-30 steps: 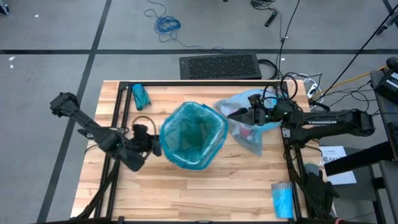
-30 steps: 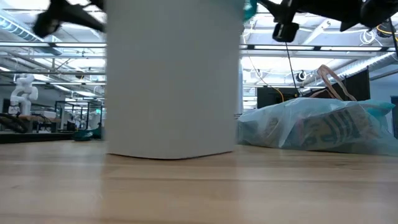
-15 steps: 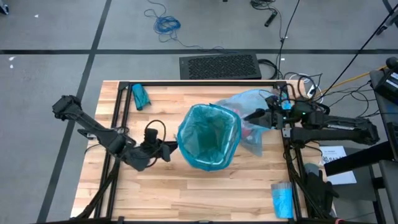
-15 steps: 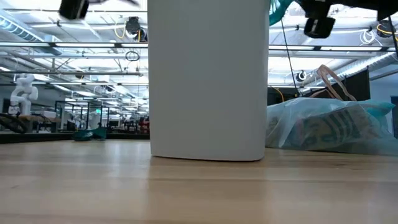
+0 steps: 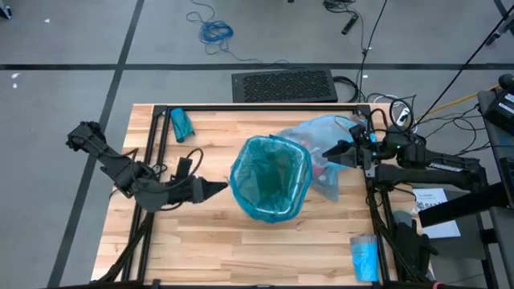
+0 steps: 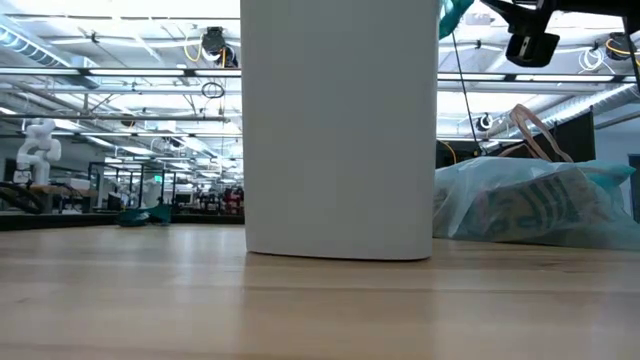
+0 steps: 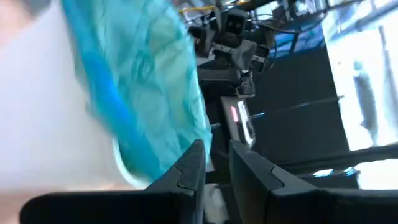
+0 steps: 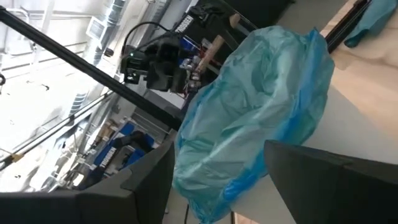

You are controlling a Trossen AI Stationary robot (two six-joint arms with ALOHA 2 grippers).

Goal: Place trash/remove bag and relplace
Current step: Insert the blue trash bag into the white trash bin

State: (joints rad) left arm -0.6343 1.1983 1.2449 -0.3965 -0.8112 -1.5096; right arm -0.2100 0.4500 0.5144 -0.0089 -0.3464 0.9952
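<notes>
Bag (image 5: 321, 156) below right pincer (image 5: 331, 152), behind bin (image 5: 271, 177).

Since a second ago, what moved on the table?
The white bin with its teal liner slid toward the right arm, then stopped. The left pincer, which was up against the bin's rim, is now apart from it and its fingers have narrowed. The right pincer drew back a little and stayed open. The full blue bag, the teal packet and the folded blue packet stayed put.
</notes>
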